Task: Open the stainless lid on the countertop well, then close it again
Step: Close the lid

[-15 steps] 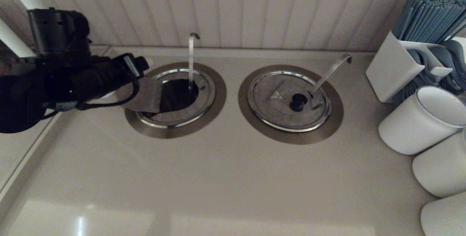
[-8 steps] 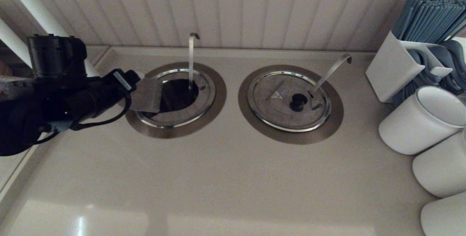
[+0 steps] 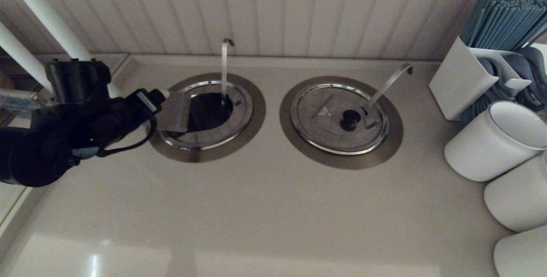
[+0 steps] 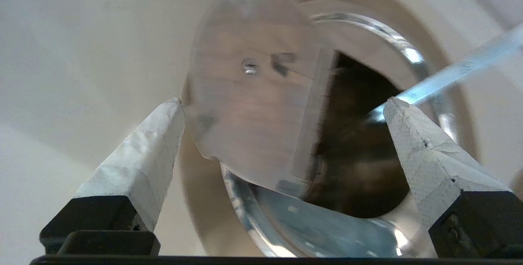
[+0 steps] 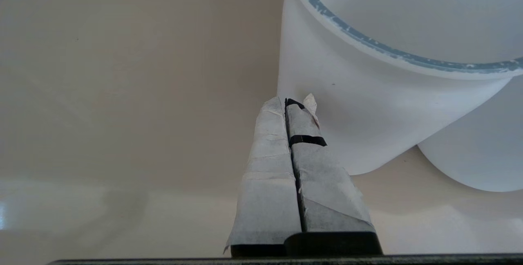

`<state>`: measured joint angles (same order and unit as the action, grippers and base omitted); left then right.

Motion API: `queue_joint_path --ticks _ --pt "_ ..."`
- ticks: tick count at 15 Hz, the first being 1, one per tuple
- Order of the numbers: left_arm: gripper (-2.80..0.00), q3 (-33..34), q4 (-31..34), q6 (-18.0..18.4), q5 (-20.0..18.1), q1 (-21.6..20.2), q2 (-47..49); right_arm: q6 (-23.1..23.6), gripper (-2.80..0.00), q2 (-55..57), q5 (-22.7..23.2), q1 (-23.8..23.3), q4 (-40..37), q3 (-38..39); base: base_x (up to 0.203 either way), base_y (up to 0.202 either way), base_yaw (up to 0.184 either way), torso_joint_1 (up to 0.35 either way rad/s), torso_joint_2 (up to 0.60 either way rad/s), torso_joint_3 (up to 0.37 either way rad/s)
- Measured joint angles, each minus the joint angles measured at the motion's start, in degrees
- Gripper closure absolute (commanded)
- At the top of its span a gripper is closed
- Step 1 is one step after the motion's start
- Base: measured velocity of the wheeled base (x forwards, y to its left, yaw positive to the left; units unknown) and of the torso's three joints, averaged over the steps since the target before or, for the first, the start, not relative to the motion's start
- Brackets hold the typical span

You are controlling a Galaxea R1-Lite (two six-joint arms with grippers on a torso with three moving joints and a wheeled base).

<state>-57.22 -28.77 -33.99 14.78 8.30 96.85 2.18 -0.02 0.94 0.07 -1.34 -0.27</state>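
Currently | my left end effector: fingers spread wide, gripping nothing | stainless lid: folded half raised over countertop well

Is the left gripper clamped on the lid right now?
No, the left gripper has its jaws wide apart around the raised lid, gripping nothing.

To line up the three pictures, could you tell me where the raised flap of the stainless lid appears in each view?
Head view: the raised flap stands at the left edge of the countertop well, by the left gripper.
Left wrist view: flap at centre, between the open fingers.
Right wrist view: not in it.
Shared landmark: the upright ladle handle.
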Motion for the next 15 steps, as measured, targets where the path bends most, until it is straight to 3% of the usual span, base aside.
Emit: queue_joint_path --ticks 3,15 --pt "-2.8 -0.11 -0.04 0.1 -2.42 -1.15 0.75 0.01 0.0 0.0 0.0 0.0 0.02 0.0 0.0 0.0 0.0 0.0 0.0 0.0" --pt "-2.8 -3.1 -5.57 2.46 -3.38 -1.14 4.06 -0.01 0.0 0.0 -0.01 0.0 0.02 0.0 0.0 0.0 0.0 0.0 0.0 0.0"
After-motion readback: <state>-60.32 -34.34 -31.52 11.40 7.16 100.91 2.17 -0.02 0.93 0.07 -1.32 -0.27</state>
